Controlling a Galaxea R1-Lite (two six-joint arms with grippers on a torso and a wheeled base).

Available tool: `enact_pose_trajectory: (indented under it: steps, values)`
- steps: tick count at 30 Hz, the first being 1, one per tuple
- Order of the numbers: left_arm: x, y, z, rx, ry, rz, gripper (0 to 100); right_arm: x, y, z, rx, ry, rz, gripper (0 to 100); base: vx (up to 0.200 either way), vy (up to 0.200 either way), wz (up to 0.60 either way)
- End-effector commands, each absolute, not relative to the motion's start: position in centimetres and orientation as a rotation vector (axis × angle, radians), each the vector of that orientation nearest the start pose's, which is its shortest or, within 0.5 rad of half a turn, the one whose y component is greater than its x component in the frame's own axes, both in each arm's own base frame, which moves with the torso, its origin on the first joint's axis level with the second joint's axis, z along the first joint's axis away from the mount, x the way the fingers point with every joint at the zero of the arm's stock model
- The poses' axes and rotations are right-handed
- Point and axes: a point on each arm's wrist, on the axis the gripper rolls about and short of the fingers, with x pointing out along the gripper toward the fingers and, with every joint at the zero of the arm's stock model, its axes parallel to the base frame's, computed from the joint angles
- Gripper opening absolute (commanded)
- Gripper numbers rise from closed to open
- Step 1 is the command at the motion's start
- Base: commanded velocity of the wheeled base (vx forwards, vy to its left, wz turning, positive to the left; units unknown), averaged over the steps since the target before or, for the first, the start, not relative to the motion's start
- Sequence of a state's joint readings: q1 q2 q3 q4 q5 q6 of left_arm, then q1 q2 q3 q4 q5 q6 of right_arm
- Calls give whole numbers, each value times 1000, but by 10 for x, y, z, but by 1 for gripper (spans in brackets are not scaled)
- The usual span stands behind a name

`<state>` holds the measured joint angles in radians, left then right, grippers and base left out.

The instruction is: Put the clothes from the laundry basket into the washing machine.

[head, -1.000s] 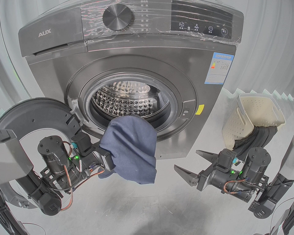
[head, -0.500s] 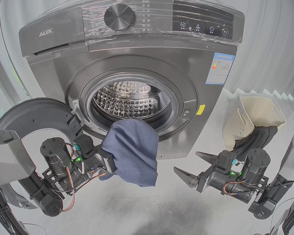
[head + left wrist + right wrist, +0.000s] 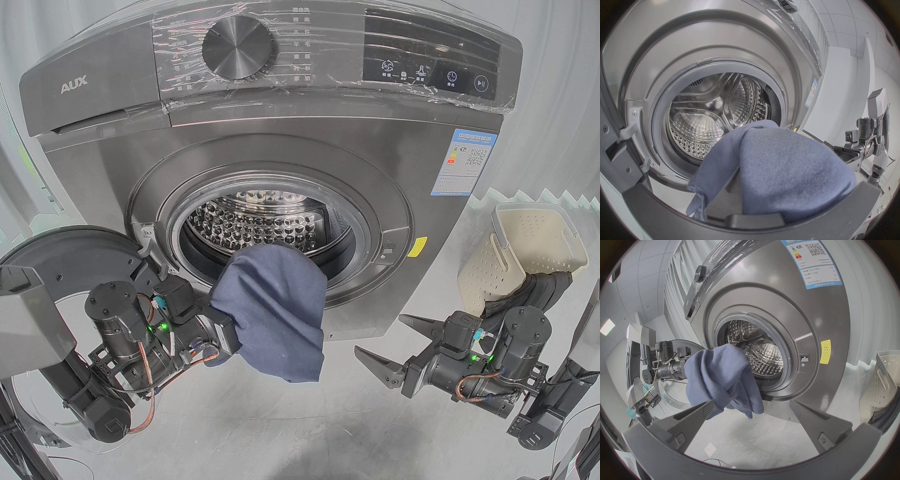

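Currently the left hand (image 3: 234, 322) is gripping a blue garment (image 3: 275, 312), which is hanging just in front of the lower rim of the washing machine (image 3: 400, 156) opening (its door (image 3: 69, 262) is standing wide open). The right hand (image 3: 380, 336) is hovering low with its fingers spread, holding nothing, near the laundry basket (image 3: 494, 262), where dark clothes (image 3: 537, 290) are spilling out.

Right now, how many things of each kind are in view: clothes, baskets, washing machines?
Clothes: 2 (blue garment, dark garment)
Laundry basket: 1
Washing machine: 1
Total: 4
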<state>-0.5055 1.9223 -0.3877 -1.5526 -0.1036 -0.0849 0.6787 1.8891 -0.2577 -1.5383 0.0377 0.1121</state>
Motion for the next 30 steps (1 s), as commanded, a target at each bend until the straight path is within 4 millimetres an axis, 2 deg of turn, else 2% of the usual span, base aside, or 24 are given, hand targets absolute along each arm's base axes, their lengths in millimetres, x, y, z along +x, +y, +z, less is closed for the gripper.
enact_pose_trajectory:
  steps: [1,14,17,30]
  values:
    - [251,-142,112,-88,3,-608,0,201,164,95,72,139,714,100,0,0,0]
    - [249,-144,113,-91,3,-610,0,198,166,94,72,143,726,100,0,0,0]
    - [249,-145,112,-91,4,-610,0,198,166,94,72,143,726,100,200,0,0]
    - [248,-146,112,-94,7,-614,0,196,166,93,69,151,728,100,0,0,0]
